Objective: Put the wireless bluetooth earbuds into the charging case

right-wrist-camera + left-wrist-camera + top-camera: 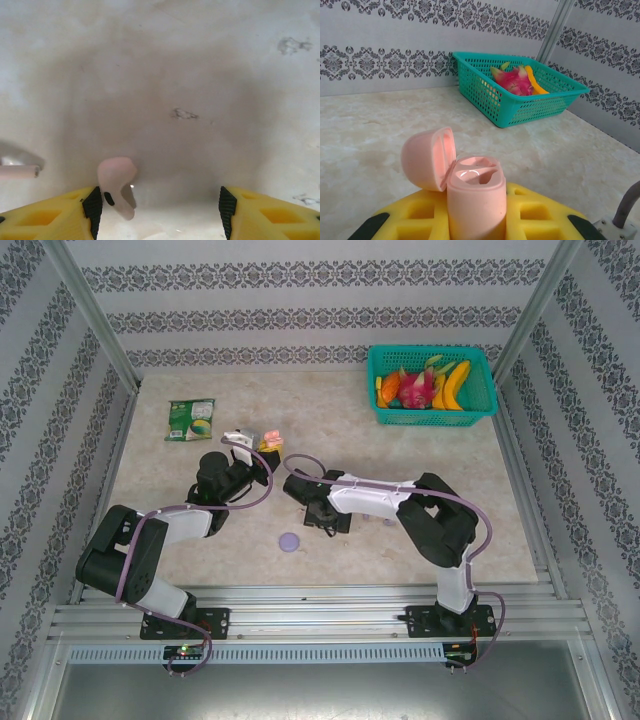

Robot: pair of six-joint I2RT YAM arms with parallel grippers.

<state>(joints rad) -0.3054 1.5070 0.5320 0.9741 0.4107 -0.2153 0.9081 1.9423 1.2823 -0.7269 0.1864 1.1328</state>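
Pale pink plastic up front: the charging case (pixel 475 192) stands upright, clamped btw the yellow fingers (pixel 540 220) of the left tool (pixel 476 225), its lid (pixel 427 159) hinged open & tipped back toward camera-left, two hollows showing on the top face. From above, the left tool (pixel 262 445) holds it nr the middle of the tabletop (pixel 476 500). The right tool (pixel 318 508) sits just to its right, pointing down at the marbled surface. In the right wrist view the right tool (pixel 160 212) has its fingers well apart w/ nothing gripped. One pale pink earbud (pixel 117 184) lies inside that gap, hard against the black pad (pixel 93 207) of the camera-left finger; touching or just beside, can't tell. A second pale pink stem-like bit (pixel 20 172) pokes in at that view's left edge, outside the fingers. A round pale purple disc (pixel 290 541) lies nr the front edge btw the arms. A teal basket (pixel 520 97) w/ fruit sits far back right.
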